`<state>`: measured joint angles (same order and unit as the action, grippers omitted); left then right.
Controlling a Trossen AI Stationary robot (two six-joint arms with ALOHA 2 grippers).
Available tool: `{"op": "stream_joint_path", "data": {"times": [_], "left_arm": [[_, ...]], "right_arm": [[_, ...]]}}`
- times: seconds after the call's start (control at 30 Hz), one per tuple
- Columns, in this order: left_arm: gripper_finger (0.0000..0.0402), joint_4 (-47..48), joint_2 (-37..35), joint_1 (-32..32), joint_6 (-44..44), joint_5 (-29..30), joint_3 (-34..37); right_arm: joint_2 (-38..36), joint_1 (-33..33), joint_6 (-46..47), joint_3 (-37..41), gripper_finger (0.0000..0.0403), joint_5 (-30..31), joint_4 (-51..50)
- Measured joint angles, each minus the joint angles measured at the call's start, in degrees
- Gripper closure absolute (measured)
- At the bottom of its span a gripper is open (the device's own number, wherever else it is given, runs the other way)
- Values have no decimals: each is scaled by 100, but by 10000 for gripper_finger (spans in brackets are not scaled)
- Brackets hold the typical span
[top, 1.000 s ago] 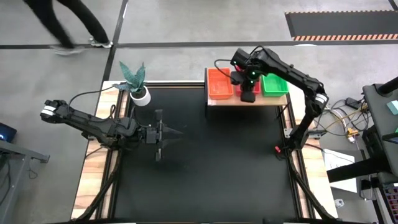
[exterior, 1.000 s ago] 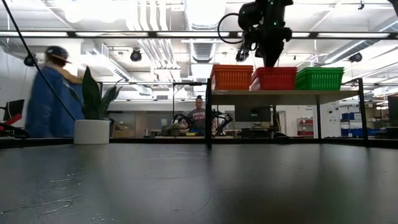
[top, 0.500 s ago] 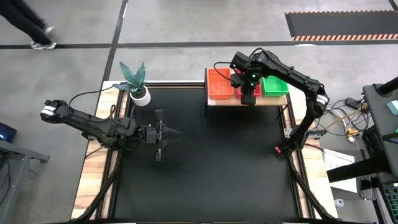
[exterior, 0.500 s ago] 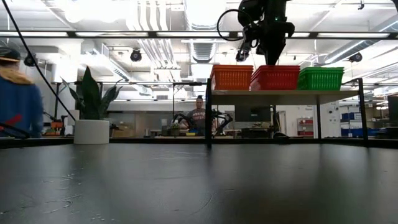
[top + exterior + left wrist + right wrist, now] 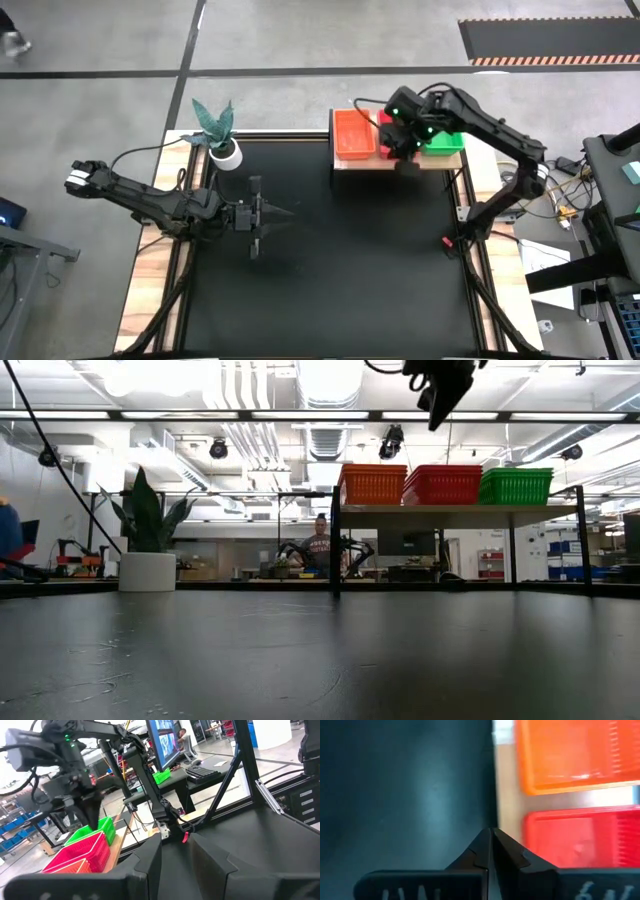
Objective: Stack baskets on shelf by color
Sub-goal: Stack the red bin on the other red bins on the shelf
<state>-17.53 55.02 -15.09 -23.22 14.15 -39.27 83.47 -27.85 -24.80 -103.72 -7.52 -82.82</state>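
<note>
- Shelf (image 5: pixel 345 162): light wood board on black frame, at far edge of the black table (image 5: pixel 330 270), right of centre in high view.
- 3 basket stacks sit side by side on shelf, sorted by colour: orange stack (image 5: pixel 372 484) at left end, red stack (image 5: pixel 440 485) in middle, green stack (image 5: pixel 514 485) at right end, as seen in low view. Stacks just beside each other; tops roughly level.
- Can't count baskets per stack from these views.
- R gripper (image 5: pixel 407 152): up in the air over front edge of shelf, near the red stack, not touching any basket. In low view it hangs well above the stacks, at top of pic (image 5: pixel 437 412). Fingers pinched together, tips meeting, nothing between them (R wrist view (image 5: pixel 490 836) shows tips closed, w/ orange and red baskets below/ahead).
- L gripper (image 5: pixel 262 214): over left half of table, well apart from shelf, pointing toward table centre. Fingers parted, gap clear in L wrist view (image 5: pixel 175 855), nothing held.
- White pot w/ plant (image 5: pixel 222 148) at far-left corner of table.
- Person (image 5: pixel 320 548) in room behind table, seen just left of shelf in low view.
</note>
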Motion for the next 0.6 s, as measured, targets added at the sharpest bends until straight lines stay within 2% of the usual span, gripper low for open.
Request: {"op": "stream_joint_path", "data": {"times": [0.17, 0.33, 0.5, 0.6], "left_arm": [[316, 2, 0, 0, 2, 0, 0], [316, 2, 0, -2, 4, -2, 0], [316, 0, 0, -2, 5, -1, 2], [316, 1, 0, -2, 6, -1, 2]], "right_arm": [[-97, 367, 277, 387, 394, -44, 1], [-95, 438, 324, 943, 394, 103, 98], [-93, 419, 476, 1347, 394, 1151, 136], [-92, 419, 492, 1392, 394, 1435, 245]]}}
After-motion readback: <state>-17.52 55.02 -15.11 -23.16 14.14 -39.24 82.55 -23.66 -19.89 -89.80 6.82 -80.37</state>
